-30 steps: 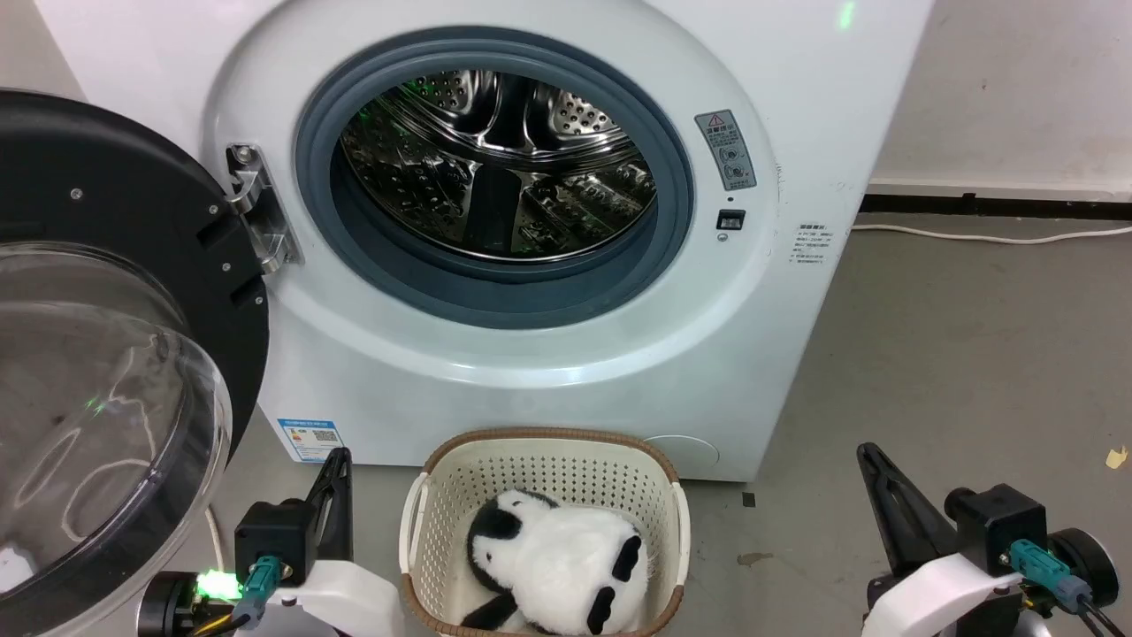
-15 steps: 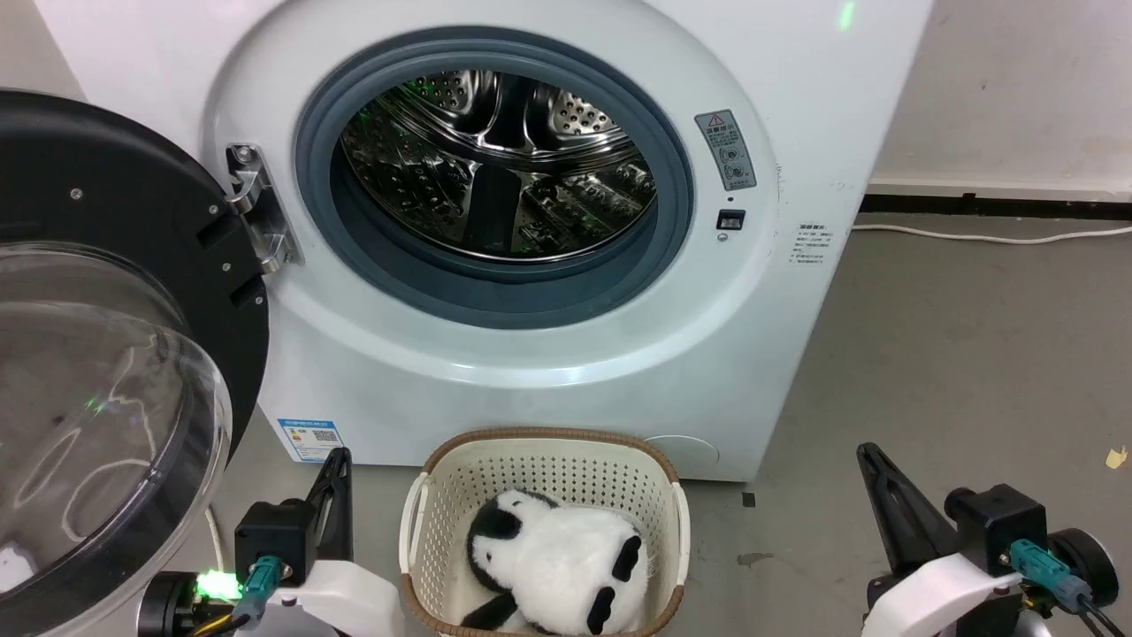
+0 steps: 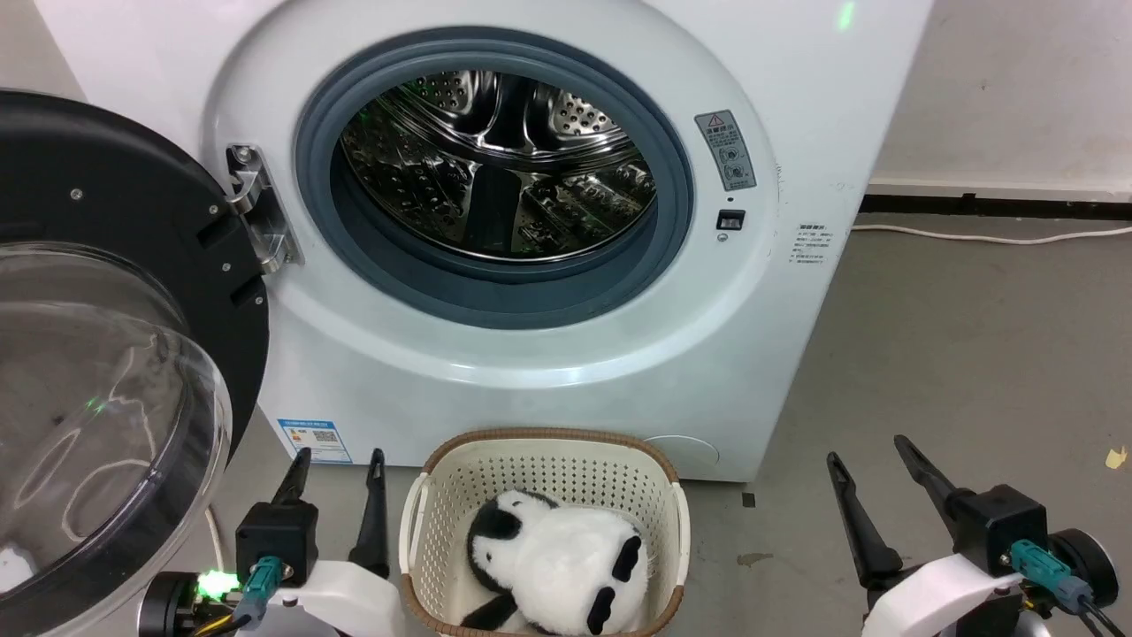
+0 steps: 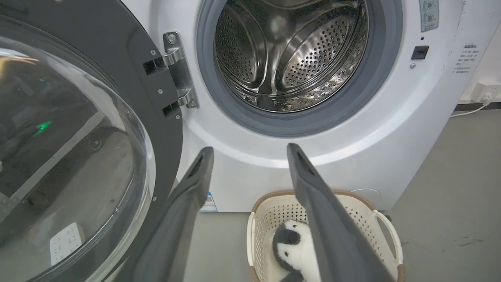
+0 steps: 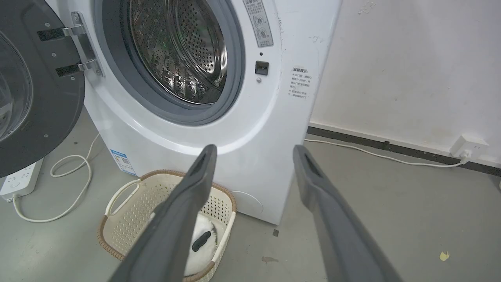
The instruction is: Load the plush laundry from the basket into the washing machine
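Plush panda (image 3: 553, 566) lies in the basket (image 3: 548, 435), white body w/ black ears and limbs, slumped toward the basket's 6 o'clock side. It also shows in the left wrist view (image 4: 291, 250) and the right wrist view (image 5: 199, 239). The basket stands on the grey floor (image 3: 973, 354), just in front of the washing machine (image 3: 531, 389), at 6 o'clock from the drum (image 3: 495, 168). The drum shows bare steel, ringed by the grey rubber seal (image 3: 672, 221). The door (image 3: 106, 354) is swung fully open at 9 o'clock from the drum, hung on a metal hinge (image 3: 256, 208).

Change vs half a sec ago: both grippers have opened. Earlier each pair of fingers sat together as one dark blade; now they stand spread. Panda, basket and door haven't moved.

The left gripper (image 3: 340, 456) is at 9 o'clock from the basket, fingers apart w/ a clear gap, holding nothing, touching nothing. Its own wrist view (image 4: 250, 149) shows the same.

The right gripper (image 3: 867, 449) is at 3 o'clock from the basket, well apart from it, spread about half as wide, also empty (image 5: 255, 149).

A power strip (image 5: 17, 178) w/ a looped white cable (image 5: 74, 188) lies on the floor under the door.
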